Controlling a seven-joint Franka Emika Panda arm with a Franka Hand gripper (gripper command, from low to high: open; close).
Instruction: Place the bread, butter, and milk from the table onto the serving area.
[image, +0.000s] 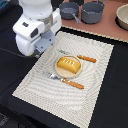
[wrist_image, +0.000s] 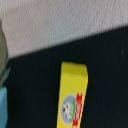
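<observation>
The bread (image: 68, 64), a golden-orange scored loaf, lies on the round tan plate (image: 56, 69) on the cream striped serving area (image: 95, 85). My gripper (image: 41, 51) hangs over the black table (image: 10, 75) just off the mat's edge at the exterior view's left; its fingers do not show. In the wrist view the yellow butter pack (wrist_image: 74, 95) lies flat on the table (wrist_image: 107, 75) below me, close to the mat's edge (wrist_image: 60, 20). A pale blue strip of the milk carton (wrist_image: 2, 107) shows beside it, cut off. My arm hides the butter and milk in the exterior view.
Orange-handled cutlery (image: 86, 59) (image: 73, 83) lies on either side of the plate. Two grey pots (image: 69, 9) (image: 93, 11) stand on the reddish-brown board (image: 111, 27) at the back. A pale bowl (image: 123, 16) sits at the exterior view's far right.
</observation>
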